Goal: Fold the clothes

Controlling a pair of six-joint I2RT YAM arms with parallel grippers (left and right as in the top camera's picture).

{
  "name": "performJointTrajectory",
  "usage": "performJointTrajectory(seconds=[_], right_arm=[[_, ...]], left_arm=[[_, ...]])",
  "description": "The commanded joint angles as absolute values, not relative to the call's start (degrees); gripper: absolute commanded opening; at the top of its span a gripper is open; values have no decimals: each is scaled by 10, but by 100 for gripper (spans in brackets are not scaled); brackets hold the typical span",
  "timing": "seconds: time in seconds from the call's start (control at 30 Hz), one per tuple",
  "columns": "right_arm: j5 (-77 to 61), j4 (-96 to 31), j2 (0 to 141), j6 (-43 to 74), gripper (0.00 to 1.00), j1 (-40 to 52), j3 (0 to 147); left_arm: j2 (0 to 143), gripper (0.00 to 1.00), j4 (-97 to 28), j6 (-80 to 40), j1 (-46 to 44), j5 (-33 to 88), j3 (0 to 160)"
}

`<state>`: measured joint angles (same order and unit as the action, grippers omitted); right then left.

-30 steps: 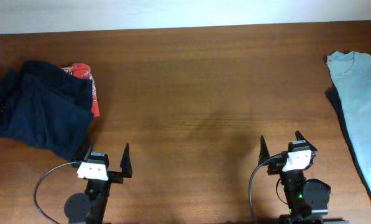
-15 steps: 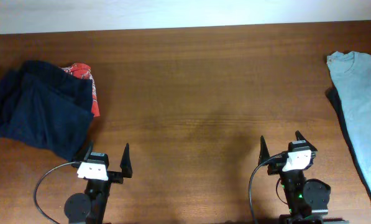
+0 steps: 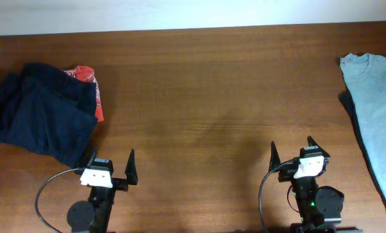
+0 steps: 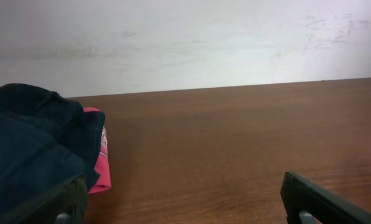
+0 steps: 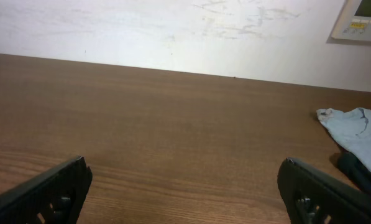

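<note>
The clothes (image 3: 41,113) are seen crumpled in a dark navy heap at the desk's (image 3: 212,84) 9 o'clock edge, untouched and unfolded. A red shirt (image 3: 90,84) is partly covered by the heap, showing at its 2 o'clock side. The left tool (image 3: 110,166) is parked at 7 o'clock, just beside the heap, spread wide with nothing held. The right tool (image 3: 291,152) is parked at 5 o'clock, likewise wide apart and empty. A pale grey-blue T-shirt (image 3: 377,110) is laid at 3 o'clock.
</note>
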<state>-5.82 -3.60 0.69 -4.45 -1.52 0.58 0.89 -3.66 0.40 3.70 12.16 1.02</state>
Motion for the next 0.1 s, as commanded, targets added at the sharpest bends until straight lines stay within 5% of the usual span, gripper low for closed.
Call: performJointTrajectory(seconds=[0.0,0.07], right_arm=[[-55,-40,2,-38,99,-20,3],[-55,-40,2,-38,99,-20,3]], left_arm=[[3,99,-36,13,34,122,5],[3,99,-36,13,34,122,5]])
